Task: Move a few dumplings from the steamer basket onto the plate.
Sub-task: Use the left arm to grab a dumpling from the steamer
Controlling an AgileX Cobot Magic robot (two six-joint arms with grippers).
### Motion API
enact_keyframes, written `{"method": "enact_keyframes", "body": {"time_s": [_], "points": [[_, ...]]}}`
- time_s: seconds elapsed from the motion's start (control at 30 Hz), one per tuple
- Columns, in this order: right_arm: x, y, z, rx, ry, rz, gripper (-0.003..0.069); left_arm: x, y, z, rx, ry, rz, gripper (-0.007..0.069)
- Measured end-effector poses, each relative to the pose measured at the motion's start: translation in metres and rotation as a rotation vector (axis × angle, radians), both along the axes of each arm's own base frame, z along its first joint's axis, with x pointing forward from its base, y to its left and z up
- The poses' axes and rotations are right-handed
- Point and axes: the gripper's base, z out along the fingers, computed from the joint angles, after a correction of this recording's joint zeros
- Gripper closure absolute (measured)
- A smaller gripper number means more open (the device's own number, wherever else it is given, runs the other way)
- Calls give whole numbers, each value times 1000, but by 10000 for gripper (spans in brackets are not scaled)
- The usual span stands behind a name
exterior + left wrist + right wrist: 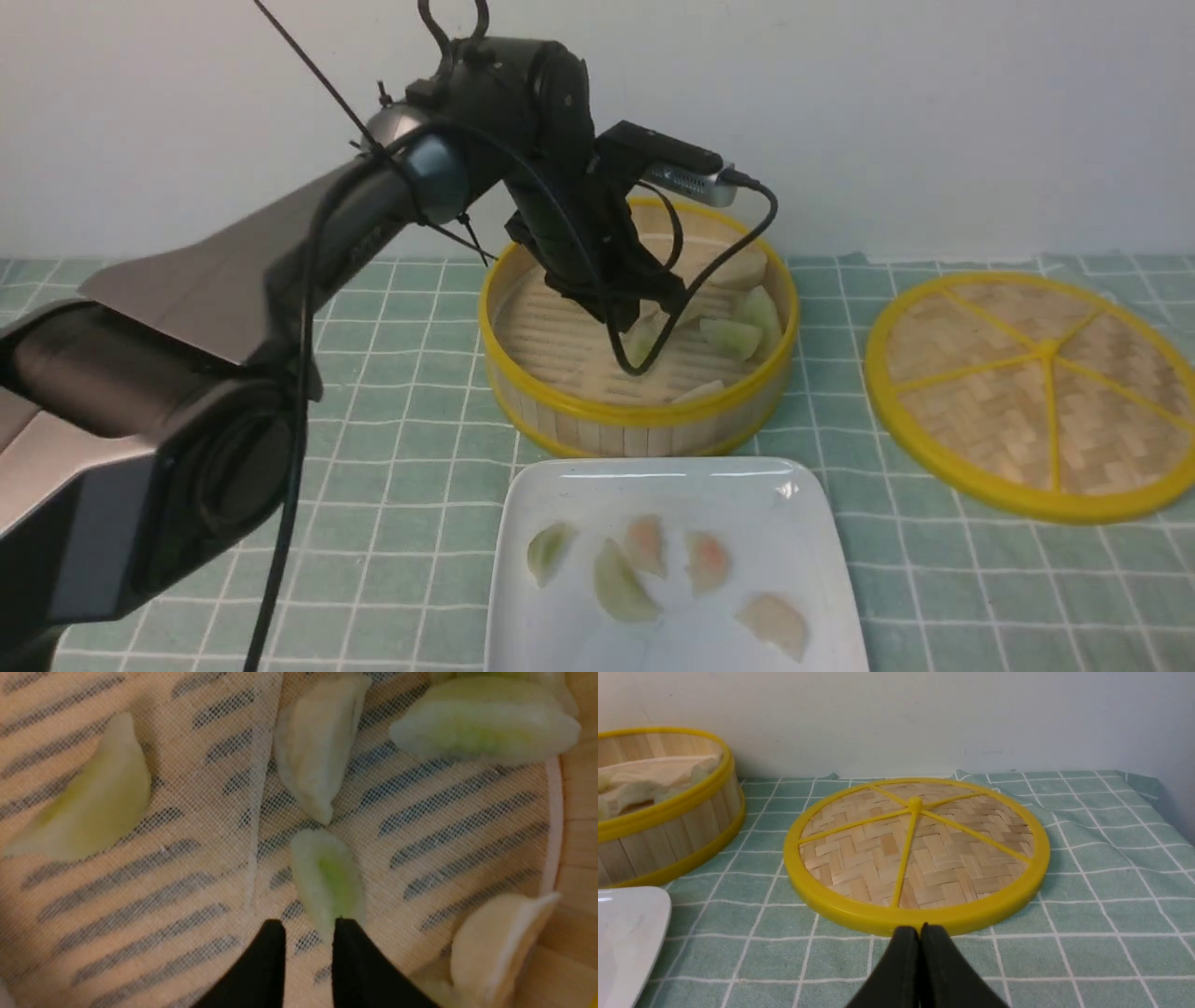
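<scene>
The round bamboo steamer basket stands mid-table with several pale green and whitish dumplings on its slatted floor. My left gripper reaches down inside it. In the left wrist view the left gripper is open, with mesh liner showing in the gap. A green-centred dumpling lies just beyond the tips, its near end against one finger. The white square plate in front holds several dumplings. My right gripper is shut and empty, low over the cloth.
The flat woven lid with yellow spokes lies right of the steamer, and the same lid sits just ahead of the right gripper. A green checked cloth covers the table. A white wall stands close behind.
</scene>
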Motion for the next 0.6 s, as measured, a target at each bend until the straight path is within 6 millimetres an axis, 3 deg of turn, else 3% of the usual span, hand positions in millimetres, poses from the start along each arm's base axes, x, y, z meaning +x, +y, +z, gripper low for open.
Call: {"method": "enact_keyframes", "body": {"time_s": [0.13,0.3,0.43,0.57,0.6], "points": [[0,0,0,0,0,0,673,7,-5,-21,-7,-10,4,266],[0,0,0,0,0,0,673,10,-10,-44,2,8,2,176],[0,0,0,0,0,0,673,9,-16,-45,2,-9,-10,209],[0,0,0,1,0,0,673,6,-19,-44,49,-26,-34,417],[0,0,0,1,0,0,673,4,-19,-43,63,-22,-38,431]]}}
